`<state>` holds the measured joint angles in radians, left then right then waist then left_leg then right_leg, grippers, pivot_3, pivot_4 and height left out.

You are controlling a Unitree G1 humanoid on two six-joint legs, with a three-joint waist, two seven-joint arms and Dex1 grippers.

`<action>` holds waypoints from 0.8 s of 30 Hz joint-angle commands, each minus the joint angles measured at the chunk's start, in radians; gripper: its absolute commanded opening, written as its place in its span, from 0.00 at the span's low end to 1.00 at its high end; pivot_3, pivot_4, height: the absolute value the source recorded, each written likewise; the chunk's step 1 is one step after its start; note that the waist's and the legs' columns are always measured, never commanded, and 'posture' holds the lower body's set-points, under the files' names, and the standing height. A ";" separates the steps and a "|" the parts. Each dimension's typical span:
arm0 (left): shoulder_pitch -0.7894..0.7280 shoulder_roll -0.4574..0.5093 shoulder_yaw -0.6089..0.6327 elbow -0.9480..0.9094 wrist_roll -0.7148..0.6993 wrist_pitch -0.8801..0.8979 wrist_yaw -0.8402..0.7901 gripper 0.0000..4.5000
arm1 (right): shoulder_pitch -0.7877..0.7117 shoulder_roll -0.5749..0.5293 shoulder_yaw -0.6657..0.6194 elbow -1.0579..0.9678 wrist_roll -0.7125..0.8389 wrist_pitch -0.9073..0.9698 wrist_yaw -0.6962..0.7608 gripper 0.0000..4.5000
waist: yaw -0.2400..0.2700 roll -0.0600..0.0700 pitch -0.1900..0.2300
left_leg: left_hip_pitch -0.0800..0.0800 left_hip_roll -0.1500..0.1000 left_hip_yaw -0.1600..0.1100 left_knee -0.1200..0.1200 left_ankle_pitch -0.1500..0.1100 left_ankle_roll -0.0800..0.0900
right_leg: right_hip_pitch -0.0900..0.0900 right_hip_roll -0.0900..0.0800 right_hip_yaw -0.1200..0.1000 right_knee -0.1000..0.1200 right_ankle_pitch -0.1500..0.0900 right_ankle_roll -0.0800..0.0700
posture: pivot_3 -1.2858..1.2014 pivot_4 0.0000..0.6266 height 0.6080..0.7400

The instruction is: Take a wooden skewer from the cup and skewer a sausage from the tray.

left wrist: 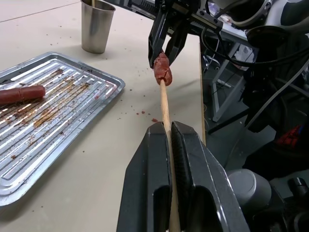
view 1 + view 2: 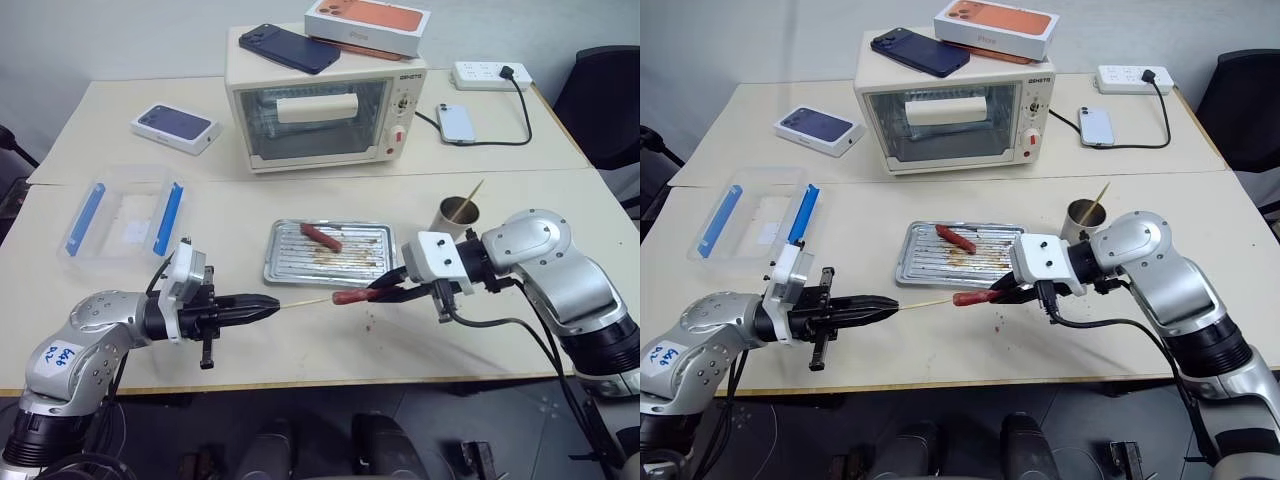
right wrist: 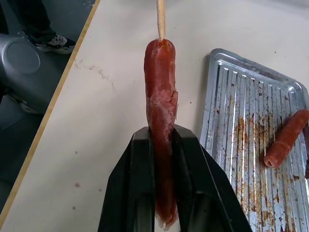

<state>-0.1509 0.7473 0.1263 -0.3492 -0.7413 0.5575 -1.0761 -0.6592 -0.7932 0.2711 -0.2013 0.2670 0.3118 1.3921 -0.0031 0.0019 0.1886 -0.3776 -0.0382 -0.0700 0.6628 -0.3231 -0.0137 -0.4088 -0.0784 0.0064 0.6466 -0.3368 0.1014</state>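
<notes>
Nearest you, your left hand [image 2: 268, 306] is clamped tight on one wooden skewer [image 2: 305, 303], which runs straight out from between its fingers toward your right hand [image 2: 385, 288]. That right hand is closed around the sausage [image 2: 352, 296], gripping it along its length with most of the sausage sticking out past the fingertips. The skewer's tip goes into the sausage's free end (the left wrist view shows the stick meeting the meat squarely), so the sausage sits directly between your two hands, held above the counter [image 2: 240, 350] near its front edge.

Just beyond both hands lies the one tray [image 2: 375, 264], flat on the counter, its ribbed floor streaked with brown grease. One more sausage [image 2: 321, 236] rests on it, toward the far side from your hands. That makes two sausages in all: one in your right hand, one on the tray.

Past your right hand, just behind its wrist, stands the one cup [image 2: 455, 217], upright, with one further skewer leaning out of it; whether more sticks are inside you cannot tell.

Beyond your left hand sits a clear plastic box [image 2: 120, 218] with two blue clips. Farthest off are one toaster oven [image 2: 325, 105], three phones, two phone boxes and a power strip [image 2: 490, 75].
</notes>
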 commanded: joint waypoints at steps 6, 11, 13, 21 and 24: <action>-0.024 -0.019 -0.036 -0.003 0.013 -0.022 -0.019 0.00 | -0.020 0.015 0.011 -0.061 0.011 0.018 0.004 0.09 | 0.000 0.000 0.000 | 0.000 0.000 0.000 0.000 0.000 0.000 | 0.000 0.000 0.000 0.000 0.000 0.000 | 0.52 0.24 1.00; -0.040 -0.033 -0.064 0.016 0.034 -0.036 -0.027 0.00 | -0.039 0.037 0.035 -0.091 0.006 0.048 -0.002 0.09 | -0.001 0.000 0.000 | 0.000 0.000 0.000 0.000 0.000 0.000 | 0.000 0.000 0.000 0.000 0.000 0.000 | 0.52 0.24 1.00; -0.049 -0.044 -0.078 0.021 0.042 -0.041 -0.029 0.00 | -0.051 0.054 0.051 -0.104 0.006 0.066 -0.009 0.09 | 0.000 0.000 0.000 | 0.000 0.000 0.000 0.000 0.000 0.000 | 0.000 0.000 0.000 0.001 0.000 0.000 | 0.52 0.24 1.00; -0.069 -0.071 -0.105 0.039 0.064 -0.051 -0.028 0.00 | -0.083 0.113 0.089 -0.124 -0.016 0.114 -0.041 0.09 | 0.000 0.000 0.000 | 0.000 0.000 0.000 0.001 0.000 0.000 | 0.000 0.000 0.000 0.001 0.000 0.000 | 0.52 0.24 1.00; -0.067 -0.084 -0.105 0.035 0.069 -0.049 -0.019 0.00 | -0.082 0.120 0.085 -0.131 -0.018 0.139 -0.050 0.09 | 0.000 0.000 0.000 | 0.000 0.000 0.000 0.001 0.000 0.000 | 0.000 0.000 0.000 0.001 0.000 0.000 | 0.52 0.24 1.00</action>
<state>-0.2105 0.6764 0.0409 -0.2925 -0.6704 0.5209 -1.0964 -0.7163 -0.7022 0.3568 -0.2657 0.2218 0.4467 1.3602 -0.0031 0.0019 0.1886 -0.3776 -0.0385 -0.0701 0.6636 -0.3230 -0.0138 -0.4091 -0.0783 0.0063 0.6479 -0.3368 0.1014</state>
